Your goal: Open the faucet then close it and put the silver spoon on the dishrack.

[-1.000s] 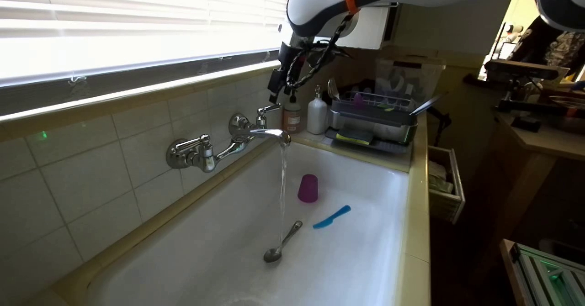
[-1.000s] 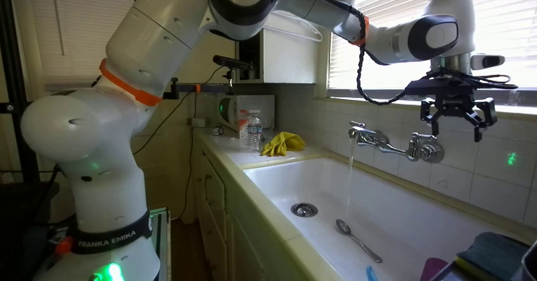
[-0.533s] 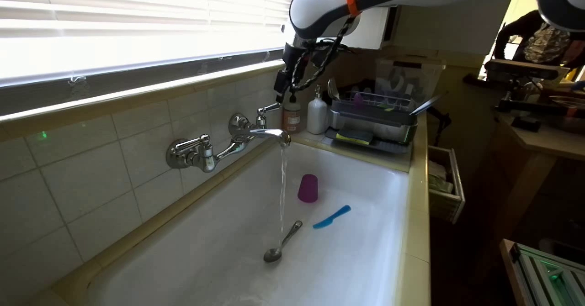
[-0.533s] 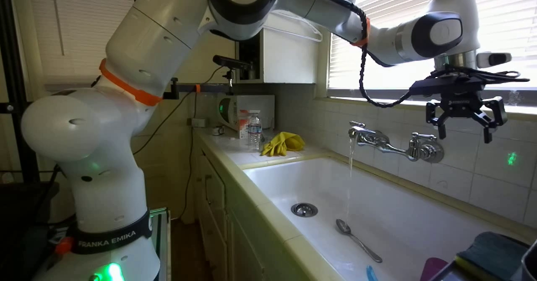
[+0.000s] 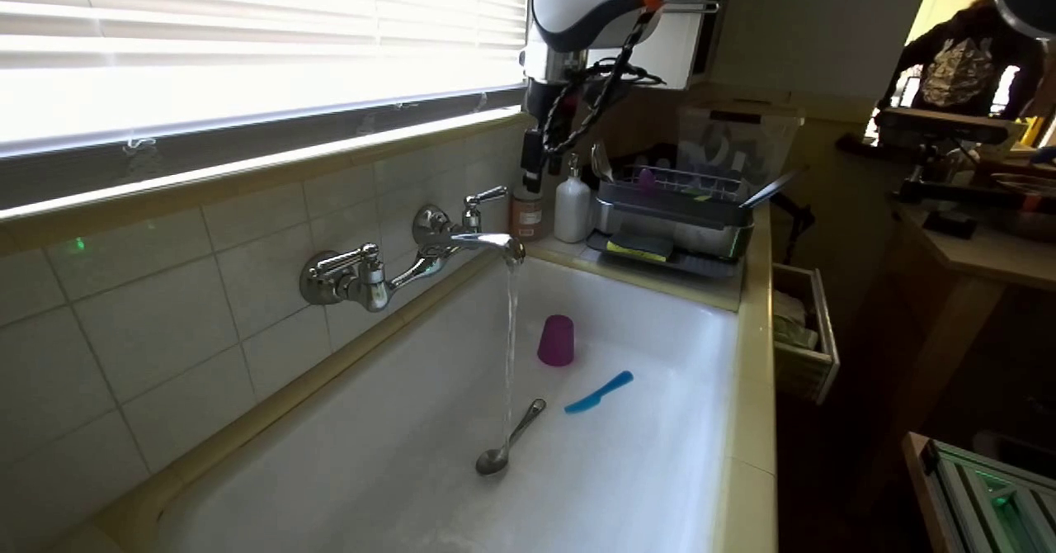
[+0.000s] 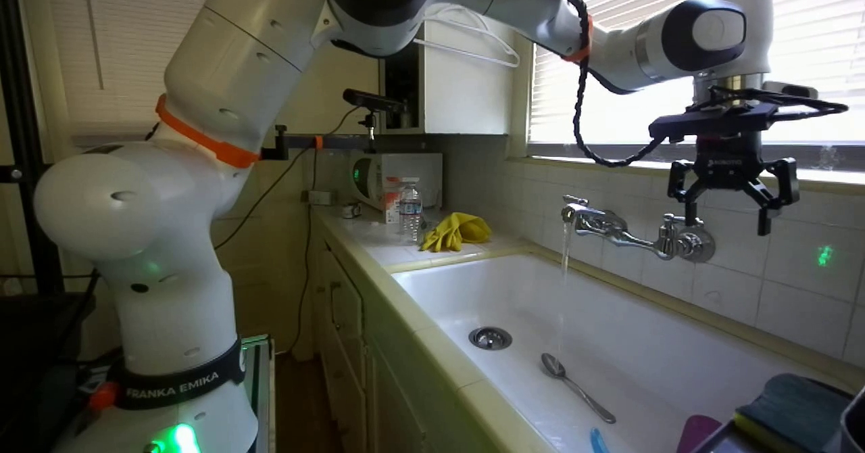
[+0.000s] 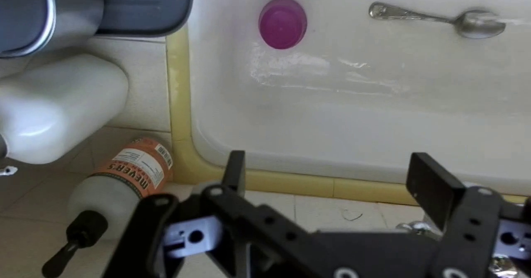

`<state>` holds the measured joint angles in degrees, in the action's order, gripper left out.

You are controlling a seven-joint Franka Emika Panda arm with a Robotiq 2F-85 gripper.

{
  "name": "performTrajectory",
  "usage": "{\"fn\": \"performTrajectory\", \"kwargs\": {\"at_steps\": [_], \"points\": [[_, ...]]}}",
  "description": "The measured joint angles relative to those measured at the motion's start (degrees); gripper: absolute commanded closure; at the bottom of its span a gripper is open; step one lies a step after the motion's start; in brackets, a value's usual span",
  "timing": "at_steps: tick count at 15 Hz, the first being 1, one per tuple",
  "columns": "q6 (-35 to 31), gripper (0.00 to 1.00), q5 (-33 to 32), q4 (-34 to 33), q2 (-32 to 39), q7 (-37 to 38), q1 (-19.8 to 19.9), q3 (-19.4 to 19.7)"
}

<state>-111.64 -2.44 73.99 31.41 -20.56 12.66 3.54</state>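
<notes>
The chrome faucet (image 5: 422,266) runs a thin stream of water into the sink; it also shows in an exterior view (image 6: 635,239) and in part in the wrist view (image 7: 419,227). The silver spoon (image 5: 493,460) lies on the sink floor under the stream, and shows in an exterior view (image 6: 574,388) and the wrist view (image 7: 477,23). The gray dishrack (image 5: 672,204) stands beyond the sink's end; its tray (image 7: 145,6) is upper left in the wrist view. My gripper (image 7: 332,166) is open and empty, pointing down near the far faucet handle, also seen in both exterior views (image 5: 533,180) (image 6: 728,223).
A purple cup (image 5: 557,340) and a blue utensil (image 5: 600,393) lie in the white sink. An orange-labelled bottle (image 7: 141,166) and a white bottle (image 5: 572,209) stand by the wall. A sponge (image 5: 639,246) sits before the rack. An open drawer (image 5: 804,334) is beside the counter.
The gripper has shifted away from the wall and faucet handle, towards the bottles' side, and hangs more upright. It stays open. Water keeps running and the spoon has not moved.
</notes>
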Motion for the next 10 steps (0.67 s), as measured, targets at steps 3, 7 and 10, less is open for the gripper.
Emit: {"fn": "performTrajectory", "kwargs": {"at_steps": [3,7,10], "points": [[0.36,0.0,1.05,0.56,-0.48,0.0,-0.03,-1.12],[-0.5,0.0,2.15,1.88,-0.48,0.0,-0.05,-1.96],[-1.91,0.0,3.05,2.76,-0.49,0.0,-0.04,-2.1]]}}
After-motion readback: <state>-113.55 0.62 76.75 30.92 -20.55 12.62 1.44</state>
